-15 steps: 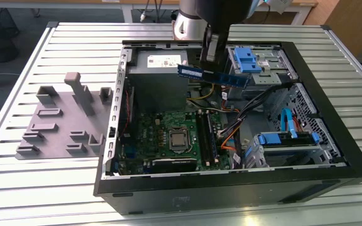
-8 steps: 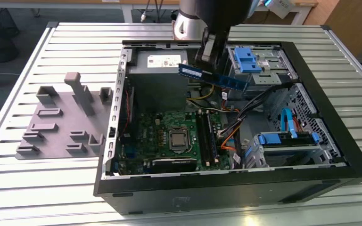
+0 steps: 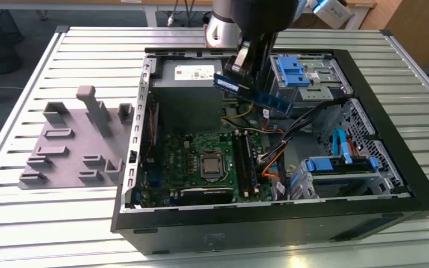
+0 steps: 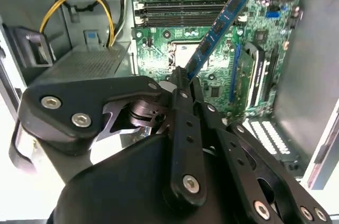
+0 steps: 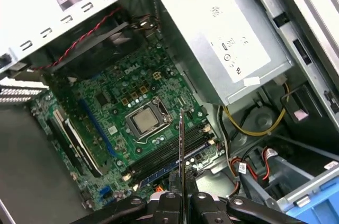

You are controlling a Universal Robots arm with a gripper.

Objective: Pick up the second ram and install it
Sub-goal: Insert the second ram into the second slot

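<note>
My gripper [image 3: 240, 70] hangs over the open computer case, shut on the second ram [image 3: 258, 95], a long blue-green stick that slants down toward the exterior view's right. In the second wrist view the ram [image 4: 220, 28] juts out from between the black fingers [image 4: 185, 107] above the green motherboard [image 4: 222, 75]. The first wrist view has the ram [image 5: 181, 144] edge-on, a thin line rising from the gripper [image 5: 181, 198] over the long dark memory slots [image 5: 167, 158] beside the silver chip [image 5: 144, 122]. The stick is held in the air, well above the motherboard [image 3: 192, 162].
The grey power supply [image 3: 188, 81] sits at the case's back. Blue drive bays [image 3: 292, 72] and cable bundles [image 3: 274, 151] fill the case's side at the exterior view's right. On the slatted table [image 3: 58, 223], a grey tray with upright blocks [image 3: 73, 139] stands at the exterior view's left.
</note>
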